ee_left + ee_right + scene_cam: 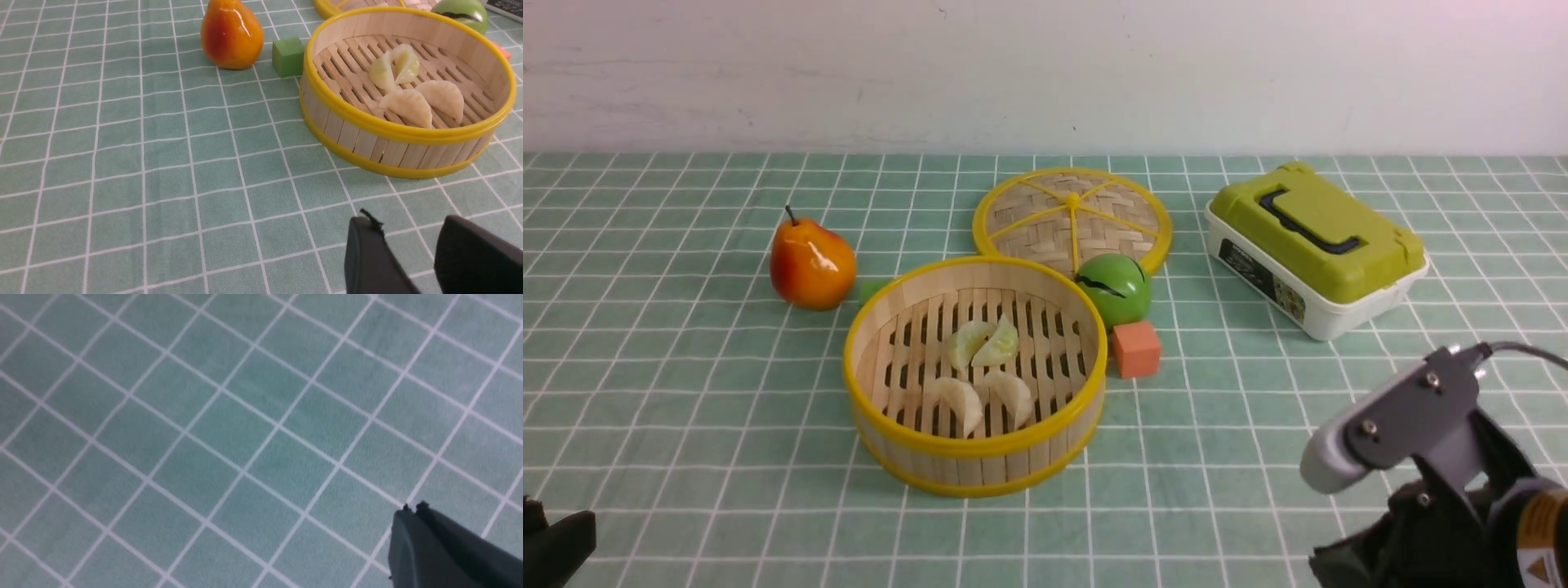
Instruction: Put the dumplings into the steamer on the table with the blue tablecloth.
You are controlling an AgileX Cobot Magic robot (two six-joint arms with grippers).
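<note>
Dumplings [960, 400] lie in steamer [980, 469] — left hand [408, 228] parted, right hand [412, 508] closed, both raised.

mostly hidden behind steamer [976, 457] wall, far left: green cube [872, 290]. overlapped at near edge by green ball [1114, 287] and steamer rim: lid [1072, 214]. cut off by frame edge in wrist views: left gripper [406, 228], right gripper [412, 507]. too small to read: label print on lunch box [1315, 245].

box label [1262, 276] illegible, yellow warning sticker [1543, 535] on right arm [1413, 425]
</note>
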